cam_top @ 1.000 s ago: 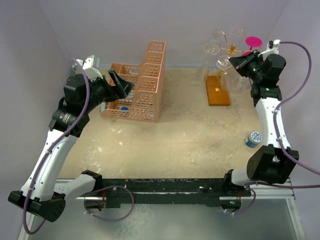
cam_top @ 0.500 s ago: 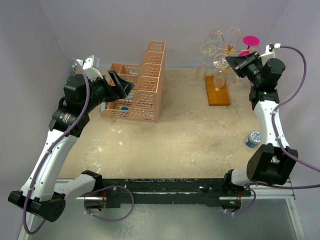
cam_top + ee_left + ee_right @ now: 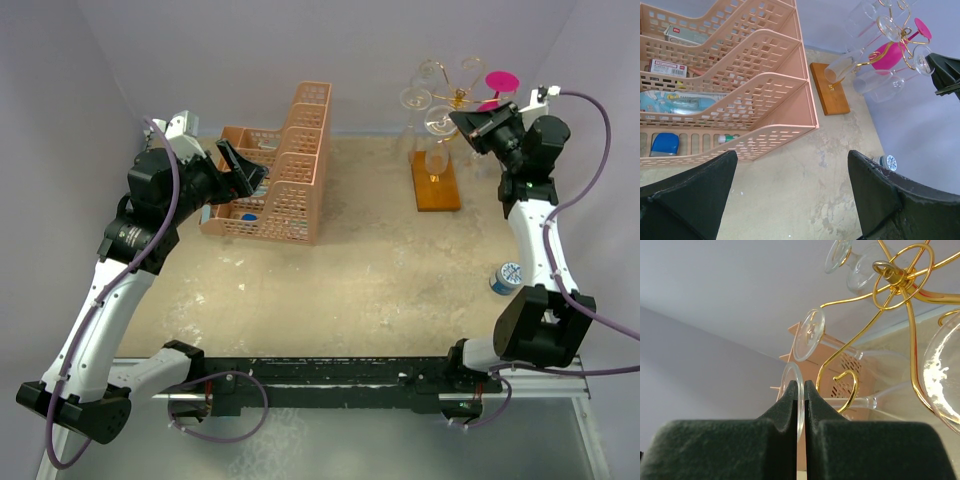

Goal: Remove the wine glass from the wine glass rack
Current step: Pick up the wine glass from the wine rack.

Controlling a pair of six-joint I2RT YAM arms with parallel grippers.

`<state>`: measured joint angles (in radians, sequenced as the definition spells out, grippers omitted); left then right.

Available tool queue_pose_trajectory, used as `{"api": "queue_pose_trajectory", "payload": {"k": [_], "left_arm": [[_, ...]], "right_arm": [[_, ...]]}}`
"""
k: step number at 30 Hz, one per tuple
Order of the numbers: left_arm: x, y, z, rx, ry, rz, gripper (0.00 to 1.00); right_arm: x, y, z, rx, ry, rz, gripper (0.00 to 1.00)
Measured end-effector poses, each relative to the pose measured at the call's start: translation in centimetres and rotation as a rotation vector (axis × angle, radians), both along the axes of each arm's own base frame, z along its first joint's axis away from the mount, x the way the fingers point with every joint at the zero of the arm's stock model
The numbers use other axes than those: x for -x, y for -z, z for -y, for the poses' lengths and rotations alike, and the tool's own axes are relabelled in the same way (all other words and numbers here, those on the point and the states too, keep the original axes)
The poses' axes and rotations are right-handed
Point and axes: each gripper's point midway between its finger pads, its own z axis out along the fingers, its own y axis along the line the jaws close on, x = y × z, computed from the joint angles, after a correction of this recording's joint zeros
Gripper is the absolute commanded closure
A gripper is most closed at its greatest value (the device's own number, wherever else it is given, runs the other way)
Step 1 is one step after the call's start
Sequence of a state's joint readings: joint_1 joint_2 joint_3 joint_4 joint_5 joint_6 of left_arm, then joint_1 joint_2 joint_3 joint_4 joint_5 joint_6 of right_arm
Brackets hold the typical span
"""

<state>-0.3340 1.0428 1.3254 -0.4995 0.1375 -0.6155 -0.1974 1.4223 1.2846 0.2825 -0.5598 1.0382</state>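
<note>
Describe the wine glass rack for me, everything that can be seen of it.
The wine glass rack is a thin gold wire stand: a slim stem rises upright from a flat orange rectangular base, wood by its look, to a ring hub with curled spiral arms. It stands on the table at the far right. Clear glasses and a pink glass hang from its arms. The right gripper has its fingers shut on the foot of one wine glass beside a curl.
</note>
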Motion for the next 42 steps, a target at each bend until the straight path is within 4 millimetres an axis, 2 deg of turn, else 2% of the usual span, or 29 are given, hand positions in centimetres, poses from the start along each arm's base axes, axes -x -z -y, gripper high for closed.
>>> {"api": "queue_pose_trajectory", "payload": {"k": [11, 21, 34, 42], "left_arm": [[0.0, 0.1, -0.1, -0.007, -0.003, 0.000, 0.12], [-0.1, 0.1, -0.1, -0.009, -0.006, 0.001, 0.12], [0.0, 0.0, -0.2, -0.009, -0.009, 0.003, 0.12], [0.0, 0.0, -0.2, -0.009, -0.009, 0.003, 0.12]], "right_arm": [[-1.4, 1.5, 0.3, -0.019, 0.004, -0.043, 1.00], [-2.2, 0.1, 0.6, -0.032, 0.018, -0.021, 1.00], [-2.5, 0.0, 1.0, -0.076, 0.049, -0.036, 1.00], [-2.7, -0.1, 2.3, -0.096, 0.091, -0.041, 1.00]]}}
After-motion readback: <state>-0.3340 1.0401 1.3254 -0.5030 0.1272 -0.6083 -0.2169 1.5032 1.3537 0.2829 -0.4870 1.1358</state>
